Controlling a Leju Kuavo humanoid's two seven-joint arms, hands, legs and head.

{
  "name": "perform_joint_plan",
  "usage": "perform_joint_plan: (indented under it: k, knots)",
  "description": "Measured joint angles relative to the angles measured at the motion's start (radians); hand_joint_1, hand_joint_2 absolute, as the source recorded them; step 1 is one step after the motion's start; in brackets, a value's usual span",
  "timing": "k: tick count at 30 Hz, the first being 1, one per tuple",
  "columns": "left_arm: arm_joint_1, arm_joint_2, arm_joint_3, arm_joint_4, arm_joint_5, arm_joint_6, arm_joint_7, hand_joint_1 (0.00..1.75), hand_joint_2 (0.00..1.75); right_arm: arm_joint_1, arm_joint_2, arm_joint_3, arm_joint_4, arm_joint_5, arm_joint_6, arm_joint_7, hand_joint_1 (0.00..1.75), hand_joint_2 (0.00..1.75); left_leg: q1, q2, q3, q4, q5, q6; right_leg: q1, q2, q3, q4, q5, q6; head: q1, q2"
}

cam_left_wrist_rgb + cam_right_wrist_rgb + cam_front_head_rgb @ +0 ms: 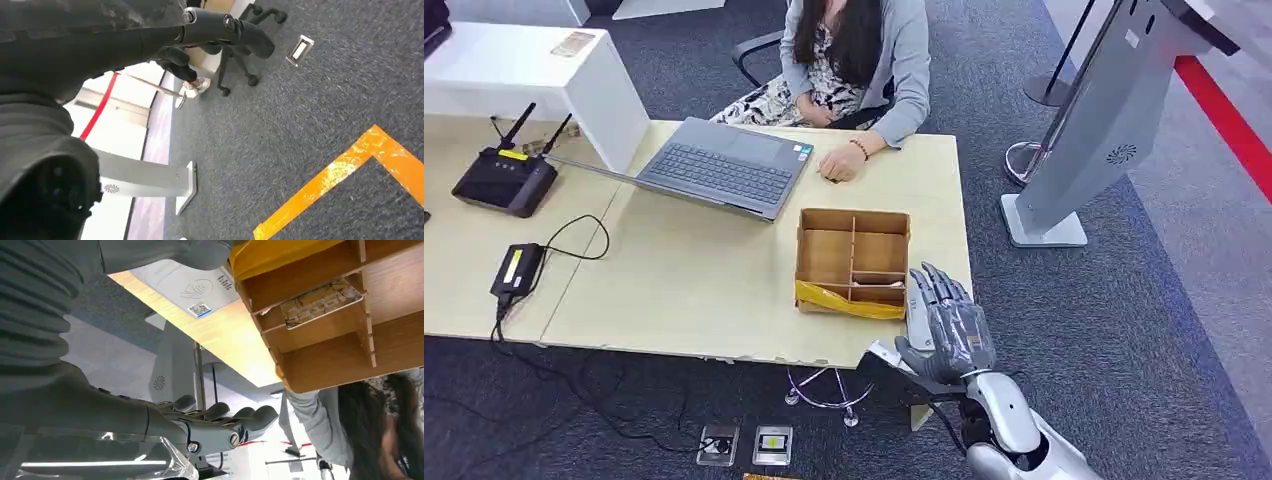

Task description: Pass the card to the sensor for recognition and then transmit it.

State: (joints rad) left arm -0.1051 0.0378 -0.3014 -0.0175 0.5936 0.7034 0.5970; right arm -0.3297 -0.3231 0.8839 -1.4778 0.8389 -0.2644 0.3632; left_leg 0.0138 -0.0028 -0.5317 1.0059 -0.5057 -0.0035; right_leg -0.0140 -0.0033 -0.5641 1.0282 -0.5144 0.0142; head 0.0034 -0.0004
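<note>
The right hand (946,325) hovers empty, fingers spread, just beside the wooden box (853,261); next, it must reach in for the card (320,301).

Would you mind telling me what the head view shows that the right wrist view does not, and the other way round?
Head view alone: the laptop, the black router and the whole table, with the right hand open beside the wooden box. Right wrist view alone: a card lying in one of the box's compartments, and a white card reader on the table next to the box. Both share the box, the table, the hand, the seated person in a grey top and the grey kiosk stand.
</note>
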Motion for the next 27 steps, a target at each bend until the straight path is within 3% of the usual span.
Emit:
perform_joint_plan:
  k: [5, 12, 23, 27]
  knots:
    - [0.018, 0.028, 0.0, 0.0, 0.008, 0.0, 0.005, 0.0, 0.0, 0.014, 0.006, -0.011, 0.0, 0.045, 0.003, -0.001, 0.0, 1.75, 0.0, 0.0, 0.0, 0.0, 0.0, 0.0, 0.0, 0.0, 0.0, 0.0, 0.0, 0.0, 0.0, 0.0]
    - [0.019, 0.077, -0.026, 0.003, 0.013, 0.0, 0.088, 0.0, 0.0, 0.014, 0.024, -0.029, 0.0, 0.118, 0.037, 0.016, 0.0, 1.75, 0.001, 0.0, 0.0, 0.0, 0.0, 0.0, 0.001, 0.0, 0.0, 0.0, 0.0, 0.0, 0.0, 0.0]
    - [0.061, 0.151, -0.032, 0.008, 0.07, 0.0, 0.091, 0.0, 0.0, 0.017, 0.064, -0.058, -0.001, 0.217, 0.101, 0.043, 0.0, 1.75, 0.001, 0.0, 0.0, 0.0, 0.0, 0.0, 0.001, 0.0, 0.0, 0.0, 0.0, -0.001, 0.001, 0.0]
    - [0.085, 0.172, -0.032, 0.008, 0.11, 0.0, 0.071, 0.0, 0.0, 0.02, 0.079, -0.069, -0.019, 0.231, 0.157, 0.056, 0.0, 1.75, 0.001, 0.0, 0.0, 0.0, 0.0, 0.0, 0.001, 0.0, 0.0, 0.0, -0.001, -0.001, 0.0, 0.0]
